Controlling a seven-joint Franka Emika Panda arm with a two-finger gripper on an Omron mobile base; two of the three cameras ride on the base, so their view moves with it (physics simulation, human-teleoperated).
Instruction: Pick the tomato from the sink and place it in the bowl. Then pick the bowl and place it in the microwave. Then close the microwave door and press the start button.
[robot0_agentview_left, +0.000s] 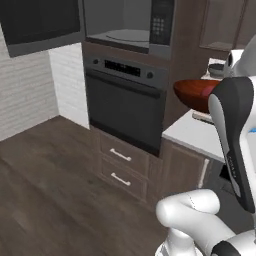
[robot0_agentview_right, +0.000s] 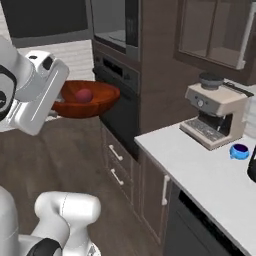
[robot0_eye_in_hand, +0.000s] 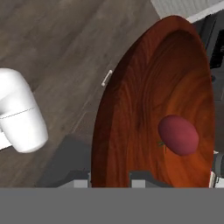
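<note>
A dark wooden plank floor (robot0_agentview_left: 45, 175) is seen running up to a wall of dark brown cabinets, and a pale brick wall (robot0_agentview_left: 30, 95) is seen at the left. The microwave (robot0_agentview_left: 131, 25) is set high in the cabinet column, its cavity exposed and its key panel (robot0_agentview_left: 161, 22) at the right; the microwave door (robot0_agentview_left: 40, 25) is swung wide open to the left. Just beneath it sits an oven (robot0_agentview_left: 125, 107), with two drawers (robot0_agentview_left: 120, 167) below that. To the right, a pale grey worktop (robot0_agentview_right: 200, 175) is seen, carrying a coffee machine (robot0_agentview_right: 212, 117) and, just beside it, a small blue cup (robot0_agentview_right: 239, 151).

And there is the bowl (robot0_agentview_right: 95, 102), held up in the air in front of the oven, well apart from the worktop and lower than the microwave's opening. The tomato (robot0_eye_in_hand: 178, 134) is seen lying inside the bowl, against its glossy inner wall. The claw (robot0_eye_in_hand: 111, 178) is closed on the bowl's rim, one fingertip outside the wall and one inside, the rim pinched between them.
</note>
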